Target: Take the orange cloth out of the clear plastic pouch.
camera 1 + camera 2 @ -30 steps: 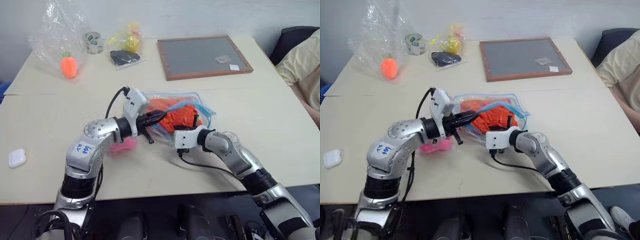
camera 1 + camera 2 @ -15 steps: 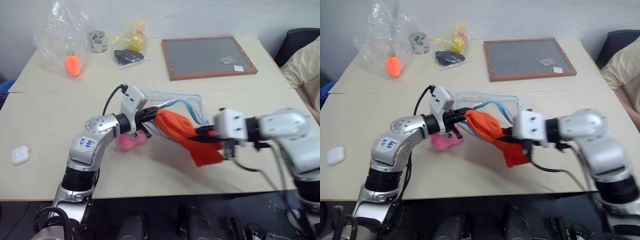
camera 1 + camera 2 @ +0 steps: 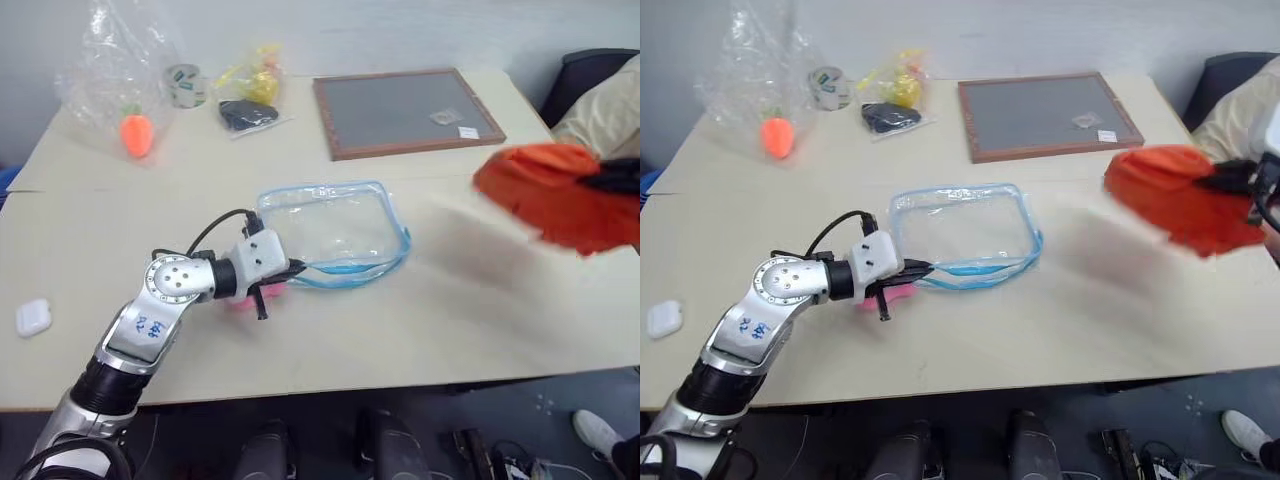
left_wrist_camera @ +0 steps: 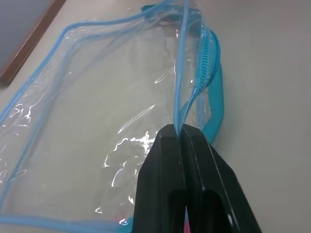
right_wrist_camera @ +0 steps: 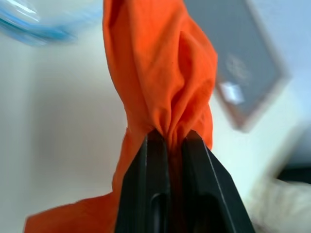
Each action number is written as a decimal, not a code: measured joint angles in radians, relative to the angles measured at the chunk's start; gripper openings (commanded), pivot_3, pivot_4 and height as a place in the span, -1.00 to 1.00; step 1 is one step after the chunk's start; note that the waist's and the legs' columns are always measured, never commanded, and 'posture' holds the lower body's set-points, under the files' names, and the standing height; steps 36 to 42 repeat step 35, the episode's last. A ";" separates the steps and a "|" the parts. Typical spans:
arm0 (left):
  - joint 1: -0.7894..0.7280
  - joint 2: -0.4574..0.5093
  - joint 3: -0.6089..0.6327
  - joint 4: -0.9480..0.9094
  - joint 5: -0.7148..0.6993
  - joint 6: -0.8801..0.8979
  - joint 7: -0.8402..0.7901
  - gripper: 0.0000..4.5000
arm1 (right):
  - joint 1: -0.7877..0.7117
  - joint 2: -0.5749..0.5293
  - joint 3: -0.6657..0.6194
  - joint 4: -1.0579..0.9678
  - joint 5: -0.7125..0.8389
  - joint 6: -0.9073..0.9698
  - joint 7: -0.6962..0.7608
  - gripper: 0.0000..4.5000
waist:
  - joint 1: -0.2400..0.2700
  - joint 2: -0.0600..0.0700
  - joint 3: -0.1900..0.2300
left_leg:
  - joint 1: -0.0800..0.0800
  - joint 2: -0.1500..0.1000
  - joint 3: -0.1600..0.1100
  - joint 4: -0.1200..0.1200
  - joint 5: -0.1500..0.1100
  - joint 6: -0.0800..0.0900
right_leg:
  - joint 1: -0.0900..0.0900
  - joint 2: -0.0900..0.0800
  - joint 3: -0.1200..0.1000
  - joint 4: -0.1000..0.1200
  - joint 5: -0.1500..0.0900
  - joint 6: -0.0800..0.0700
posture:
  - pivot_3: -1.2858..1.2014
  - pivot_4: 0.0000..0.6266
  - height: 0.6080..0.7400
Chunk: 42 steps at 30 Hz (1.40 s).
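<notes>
Between the right gripper's (image 5: 167, 141) 2 closed fingers hangs the orange cloth (image 3: 560, 195), lifted well clear of the clear plastic pouch (image 3: 335, 230). The left gripper (image 4: 182, 131) is pinched shut on the pouch's blue rim. Risk: the bunched fabric could slip from that narrow pinch and drop.

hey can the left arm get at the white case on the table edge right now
Probably not as things stand. The left gripper is shut on the clear plastic pouch rim, so it is busy. The small white case lies bare, with nothing around it.
</notes>
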 measured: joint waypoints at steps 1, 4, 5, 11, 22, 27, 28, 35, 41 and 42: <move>0.002 0.005 -0.006 0.000 0.011 -0.023 -0.012 -1.00 | -0.007 0.010 0.010 0.033 -0.040 -0.071 -0.043 -0.99 | -0.002 0.000 0.000 | 0.000 0.000 0.000 -0.001 0.000 0.000 | 0.000 0.000 0.000 0.000 0.000 0.000 | 0.03 -0.52 1.00; -0.001 0.008 -0.008 0.002 0.025 -0.053 -0.030 -1.00 | 0.096 0.065 0.004 0.014 -0.068 -0.197 -0.116 -0.99 | -0.002 -0.001 -0.001 | 0.000 0.003 0.000 0.000 0.000 -0.001 | 0.000 0.002 -0.001 -0.001 0.000 0.000 | 0.03 -0.52 1.00; -0.004 0.006 -0.006 0.004 0.028 -0.056 -0.034 -1.00 | 0.179 0.098 0.007 -0.019 -0.074 -0.236 -0.140 -0.99 | 0.001 -0.002 -0.001 | -0.001 0.003 0.000 0.000 0.000 -0.001 | 0.000 0.002 -0.001 -0.001 0.000 0.000 | 0.03 -0.52 1.00; -0.002 0.016 0.005 0.003 0.026 -0.038 -0.061 -0.71 | 0.586 0.230 0.033 -0.221 -0.110 -0.308 -0.270 -0.46 | 0.021 0.005 0.000 | 0.000 0.000 0.001 0.002 0.001 0.000 | 0.001 0.000 0.002 0.001 0.001 0.001 | 0.03 -0.52 1.00; 0.032 0.054 0.181 -0.113 -0.220 0.202 -0.125 0.78 | 0.757 0.157 -0.181 -0.375 0.175 -0.007 -0.114 1.00 | 0.018 0.003 -0.001 | 0.008 0.007 -0.002 0.000 0.000 0.001 | 0.005 0.002 0.006 0.001 0.001 0.001 | 0.03 -0.52 1.00; 0.093 0.202 0.383 -0.116 -0.409 0.331 -0.239 0.99 | 0.802 0.088 -0.343 -0.369 0.350 0.242 0.020 1.00 | 0.013 0.003 -0.001 | 0.010 0.007 -0.001 0.000 0.000 0.001 | 0.005 0.002 0.008 0.001 0.000 0.001 | 0.03 -0.52 1.00; 0.117 0.261 0.431 -0.094 -0.433 0.343 -0.287 0.99 | 0.810 0.054 -0.381 -0.334 0.372 0.290 0.061 1.00 | 0.011 0.003 0.000 | 0.010 0.007 -0.001 -0.001 0.000 0.001 | 0.005 0.002 0.008 0.001 0.000 0.001 | 0.03 -0.52 1.00; 0.089 0.432 0.579 0.230 -0.431 0.269 -0.436 0.99 | 0.752 -0.076 -0.499 -0.003 0.397 0.403 0.236 1.00 | 0.003 0.004 0.000 | 0.012 0.007 0.003 -0.002 -0.002 0.000 | 0.005 0.002 0.009 -0.002 0.000 -0.001 | 0.03 -0.52 1.00; 0.089 0.432 0.579 0.230 -0.431 0.269 -0.436 0.99 | 0.752 -0.076 -0.499 -0.003 0.397 0.403 0.236 1.00 | 0.003 0.004 0.000 | 0.012 0.007 0.003 -0.002 -0.002 0.000 | 0.005 0.002 0.009 -0.002 0.000 -0.001 | 0.03 -0.52 1.00; 0.089 0.432 0.579 0.230 -0.431 0.269 -0.436 0.99 | 0.752 -0.076 -0.499 -0.003 0.397 0.403 0.236 1.00 | 0.003 0.004 0.000 | 0.012 0.007 0.003 -0.002 -0.002 0.000 | 0.005 0.002 0.009 -0.002 0.000 -0.001 | 0.03 -0.52 1.00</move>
